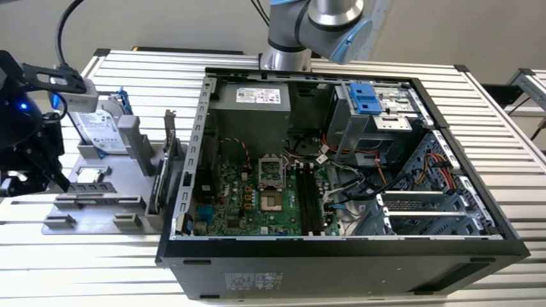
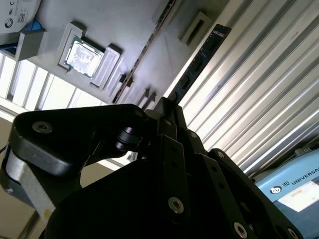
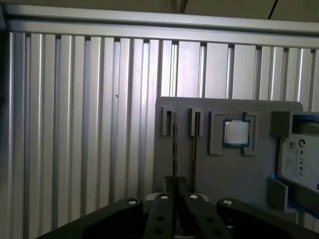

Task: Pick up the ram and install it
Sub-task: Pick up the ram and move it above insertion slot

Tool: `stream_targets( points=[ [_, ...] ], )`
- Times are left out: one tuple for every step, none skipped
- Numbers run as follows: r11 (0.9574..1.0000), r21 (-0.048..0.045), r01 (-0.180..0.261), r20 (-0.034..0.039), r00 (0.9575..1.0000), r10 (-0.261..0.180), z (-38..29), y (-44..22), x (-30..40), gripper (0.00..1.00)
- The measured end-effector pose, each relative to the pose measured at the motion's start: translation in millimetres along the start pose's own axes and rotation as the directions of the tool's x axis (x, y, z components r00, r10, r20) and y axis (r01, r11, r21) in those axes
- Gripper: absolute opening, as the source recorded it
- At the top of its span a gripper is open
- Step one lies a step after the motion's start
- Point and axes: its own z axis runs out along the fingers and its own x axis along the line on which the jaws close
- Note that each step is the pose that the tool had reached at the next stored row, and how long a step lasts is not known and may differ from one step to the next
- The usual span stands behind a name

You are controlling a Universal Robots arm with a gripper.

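End effector (image 2: 167, 107): I am holding it narrowed, fingers pressing together on the ram (image 2: 199, 62). In the exterior view it is hanging at the exterior view's left, by the outer edge of the tray (image 1: 94, 214) and well apart from the case (image 1: 341, 256).

Ram: dark blue stick, sticking out past my fingertips in the second wrist view, clear of the tray's grooves and crossing the tray's edge and the bench (image 2: 259, 94) slats behind it.

Tray: grey, lying on the bench just beside the case. It is carrying a processor (image 3: 236, 132) in a square recess and a hard drive (image 1: 96, 128) standing tilted at its far end.

Case: lying on its side with the panel off, motherboard (image 1: 247, 204) facing up. Its long black slots (image 1: 309, 198) are sitting near the board's middle, and I cannot tell whether anything is seated in them.
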Motion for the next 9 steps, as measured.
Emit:
stream_targets(
  points=[
    [1.0000,0.0000,0.000,0.0000,1.0000,0.000,-0.7,0.0,0.0,0.00],
    [1.0000,0.0001,0.000,0.0000,1.0000,0.000,-1.3,0.0,0.0,0.00],
    [1.0000,0.0001,0.000,0.0000,1.0000,0.000,-2.0,0.1,-0.1,0.00],
    [1.0000,0.0000,0.000,0.0000,1.0000,0.000,-2.8,0.1,-0.1,0.00],
    [1.0000,0.0000,0.000,0.0000,1.0000,0.000,-3.4,0.1,-0.1,0.00],
    [1.0000,0.0001,0.000,0.0000,1.0000,0.000,-4.1,0.1,-0.1,0.00],
    [1.0000,0.0000,0.000,0.0000,1.0000,0.000,-4.9,0.1,-0.2,0.00],
    [1.0000,0.0000,0.000,0.0000,1.0000,0.000,-5.5,0.1,-0.2,0.00],
    [1.0000,0.0000,0.000,0.0000,1.0000,0.000,-6.2,0.1,-0.2,0.00]
  ],
)
